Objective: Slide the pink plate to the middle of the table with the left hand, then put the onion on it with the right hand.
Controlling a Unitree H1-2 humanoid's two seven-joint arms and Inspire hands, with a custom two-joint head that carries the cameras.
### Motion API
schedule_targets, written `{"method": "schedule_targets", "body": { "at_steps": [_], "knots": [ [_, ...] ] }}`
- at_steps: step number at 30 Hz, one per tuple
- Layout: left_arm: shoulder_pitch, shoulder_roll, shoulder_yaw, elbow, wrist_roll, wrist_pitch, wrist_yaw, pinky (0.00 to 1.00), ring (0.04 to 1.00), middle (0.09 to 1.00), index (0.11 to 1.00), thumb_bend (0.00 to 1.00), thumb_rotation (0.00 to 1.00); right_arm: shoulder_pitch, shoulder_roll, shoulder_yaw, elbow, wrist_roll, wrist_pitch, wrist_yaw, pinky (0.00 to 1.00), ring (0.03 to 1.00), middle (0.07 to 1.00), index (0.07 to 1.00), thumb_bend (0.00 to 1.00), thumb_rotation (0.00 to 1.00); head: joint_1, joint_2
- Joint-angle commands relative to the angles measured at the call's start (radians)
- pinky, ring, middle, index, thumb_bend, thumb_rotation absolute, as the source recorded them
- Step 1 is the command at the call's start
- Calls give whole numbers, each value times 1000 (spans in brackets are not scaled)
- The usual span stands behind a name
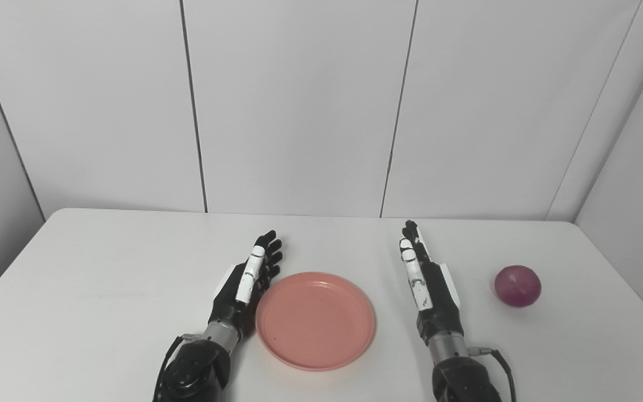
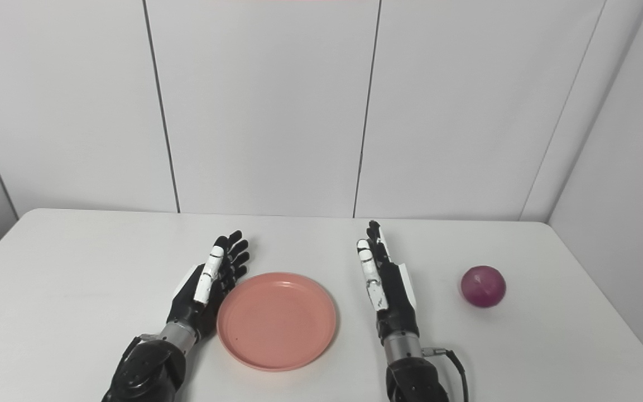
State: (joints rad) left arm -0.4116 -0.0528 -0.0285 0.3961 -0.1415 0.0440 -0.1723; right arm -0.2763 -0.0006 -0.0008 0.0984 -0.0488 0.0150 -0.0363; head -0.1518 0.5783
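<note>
Both hands flat; pink plate (image 1: pixel 315 320) level, round.

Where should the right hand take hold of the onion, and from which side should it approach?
Probably around its widest middle, coming from above. The onion is round and smooth, lying alone on the table, apart from the plate. The right hand is open to its left, so it must first move right.

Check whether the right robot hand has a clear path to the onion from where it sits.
Probably yes. The right robot hand is open with only bare table between it and the onion. The pink plate lies on its other side.
</note>
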Motion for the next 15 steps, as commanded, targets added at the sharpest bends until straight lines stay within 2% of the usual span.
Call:
{"method": "schedule_targets", "body": {
  "at_steps": [1,15],
  "knots": [
    [-36,-12,-1,-23,7,-38,10,1000,992,991,984,628,1000,-47,6,-2,-33,5,-9,-3,1000,981,988,986,614,981,1,0],
    [-28,-21,-31,-19,47,-59,24,1000,996,994,982,626,1000,-53,7,1,-18,34,-27,5,1000,1000,1000,1000,580,983,-5,-5]
  ]
}}
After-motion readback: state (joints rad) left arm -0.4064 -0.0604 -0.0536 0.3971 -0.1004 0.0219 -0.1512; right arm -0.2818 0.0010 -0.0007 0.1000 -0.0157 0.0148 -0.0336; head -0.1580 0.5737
